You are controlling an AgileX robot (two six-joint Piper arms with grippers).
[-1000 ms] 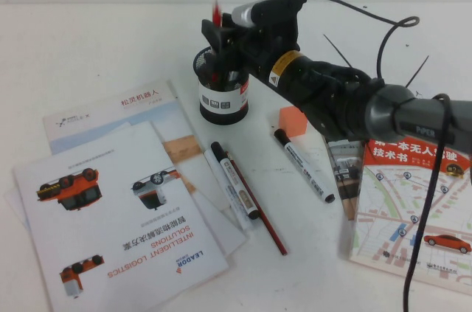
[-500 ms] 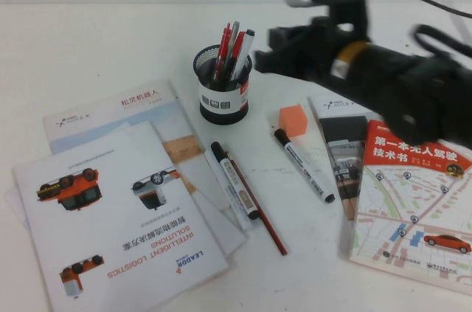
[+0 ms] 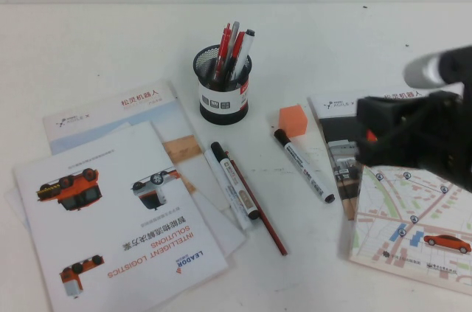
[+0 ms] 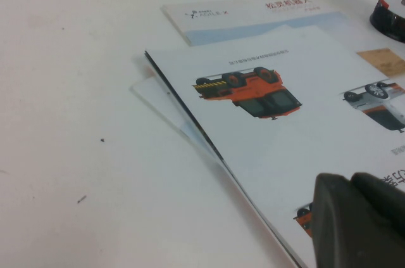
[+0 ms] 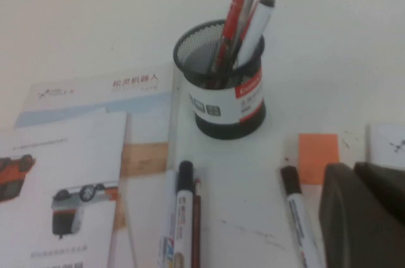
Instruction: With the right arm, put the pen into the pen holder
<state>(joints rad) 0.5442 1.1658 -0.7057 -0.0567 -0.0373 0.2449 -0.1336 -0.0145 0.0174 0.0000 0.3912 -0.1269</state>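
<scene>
The black mesh pen holder [image 3: 223,83] stands upright at the back middle of the table, also in the right wrist view [image 5: 221,87]. A red pen [image 3: 221,50] stands in it, leaning, beside a second red pen and grey ones; it also shows in the right wrist view [image 5: 229,24]. My right gripper [image 3: 364,132] is shut and empty, drawn back to the right, above the booklets and well clear of the holder; it also shows in its own view [image 5: 353,174]. My left gripper [image 4: 354,182] is shut, out of the high view.
Two white markers [image 3: 304,166] [image 3: 233,181] and a thin dark-red pencil [image 3: 258,209] lie in front of the holder. An orange block [image 3: 293,120] sits right of it. Brochures [image 3: 118,216] cover the left front, and a map booklet [image 3: 413,216] the right front.
My right gripper was at the holder with the red pen. It let the pen go into the holder and drew back to the right, away from it.
</scene>
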